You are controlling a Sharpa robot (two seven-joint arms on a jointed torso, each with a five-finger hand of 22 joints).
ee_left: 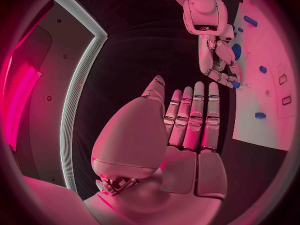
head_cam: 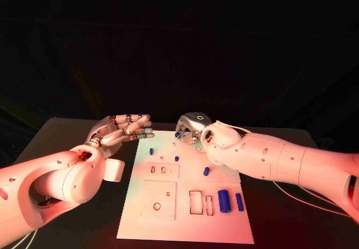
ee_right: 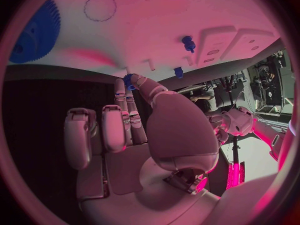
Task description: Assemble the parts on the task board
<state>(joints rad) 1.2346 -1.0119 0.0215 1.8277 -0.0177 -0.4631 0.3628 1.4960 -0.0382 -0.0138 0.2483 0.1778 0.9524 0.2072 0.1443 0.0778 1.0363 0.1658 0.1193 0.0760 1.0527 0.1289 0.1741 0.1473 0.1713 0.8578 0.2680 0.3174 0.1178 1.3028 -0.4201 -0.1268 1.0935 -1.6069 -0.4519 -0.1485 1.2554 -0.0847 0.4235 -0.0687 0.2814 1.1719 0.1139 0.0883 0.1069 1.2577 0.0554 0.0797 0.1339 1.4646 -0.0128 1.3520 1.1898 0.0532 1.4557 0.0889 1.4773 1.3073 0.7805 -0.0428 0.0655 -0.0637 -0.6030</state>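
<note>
The left hand (head_cam: 120, 130) hovers off the left edge of the task board (head_cam: 187, 228), near its far corner, palm turned sideways, fingers (ee_left: 190, 120) stretched side by side and holding nothing. On the task board lie the parts: two small blue pegs (head_cam: 151, 151) close to its far end, a short piece (head_cam: 206, 170) toward the middle, and two larger blue cylinders (head_cam: 223, 199) standing side by side near the board's right edge. The right hand (head_cam: 196, 126) sits over the board's far end, its fingertips (ee_right: 133, 82) pinching a small toothed blue gear (ee_right: 129, 79) (a larger blue gear (ee_right: 36, 32) rests on the board close by).
</note>
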